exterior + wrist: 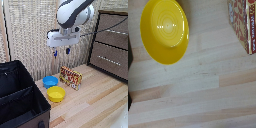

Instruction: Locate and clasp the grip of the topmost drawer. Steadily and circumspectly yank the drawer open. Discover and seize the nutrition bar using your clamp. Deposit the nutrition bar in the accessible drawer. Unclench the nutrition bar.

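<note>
The claw [61, 51] hangs high over the tabletop [95, 100], its fingers spread apart and holding nothing. The nutrition bar [71, 77] lies below it, just beside the blue bowl [50, 81]. The yellow bowl [56, 93] sits nearer the black case [20, 100].

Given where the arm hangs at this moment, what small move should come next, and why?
Probably travel toward the wooden dresser's top drawer at the exterior view's right. Both drawers look closed, the two-fingered blue-tipped gripper hangs empty above the tabletop, and the flat red-and-yellow packet sits untouched beside the blue bowl.
</note>
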You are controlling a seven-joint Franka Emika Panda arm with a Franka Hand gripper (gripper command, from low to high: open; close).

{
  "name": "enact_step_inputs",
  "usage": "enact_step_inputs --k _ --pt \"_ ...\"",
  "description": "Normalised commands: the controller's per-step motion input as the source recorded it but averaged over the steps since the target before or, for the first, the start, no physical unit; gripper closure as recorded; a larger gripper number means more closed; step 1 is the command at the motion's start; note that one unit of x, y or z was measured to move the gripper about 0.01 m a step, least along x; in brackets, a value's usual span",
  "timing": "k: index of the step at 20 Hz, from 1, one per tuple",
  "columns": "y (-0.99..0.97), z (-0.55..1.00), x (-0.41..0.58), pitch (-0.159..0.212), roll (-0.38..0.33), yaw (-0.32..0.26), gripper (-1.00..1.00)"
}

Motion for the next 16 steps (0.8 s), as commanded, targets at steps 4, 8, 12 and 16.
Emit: enact_step_inputs --k 4,8,12,16 --pt "-0.04 0.91 0.069 -0.002 -0.076 0.026 -1.0" --pt "-0.07 0.95 0.112 0.0 -0.049 0.028 -1.0" --pt "-0.1 0.69 0.081 0.0 -0.149 0.042 -1.0" --pt "-0.12 0.21 0.003 0.0 -0.316 0.082 -1.0"
